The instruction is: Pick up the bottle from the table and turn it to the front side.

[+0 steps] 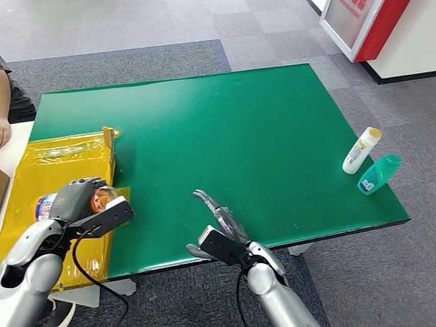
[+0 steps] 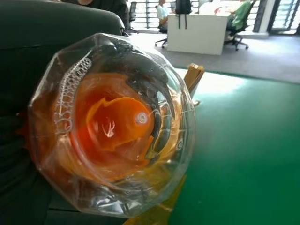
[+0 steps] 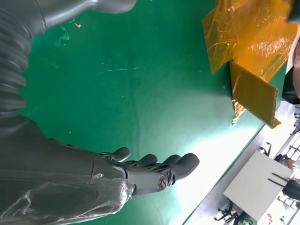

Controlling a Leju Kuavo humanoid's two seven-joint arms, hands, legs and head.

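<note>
My left hand [image 1: 82, 197] grips a clear bottle [image 1: 100, 199] of orange liquid over the yellow wrapped box [image 1: 56, 163] at the table's left. The bottle's label end [image 1: 43, 204] pokes out on the hand's left side. In the left wrist view the bottle's clear base [image 2: 113, 124] faces the camera, orange inside. My right hand [image 1: 221, 221] hovers open over the green table [image 1: 246, 129] near the front edge, fingers [image 3: 159, 164] stretched out flat, holding nothing.
A white bottle [image 1: 361, 150] with a yellow cap and a teal bottle [image 1: 379, 174] stand at the table's right edge. A person's arm [image 1: 7, 102] is at the far left. A red and white cabinet [image 1: 365, 24] stands at the back right.
</note>
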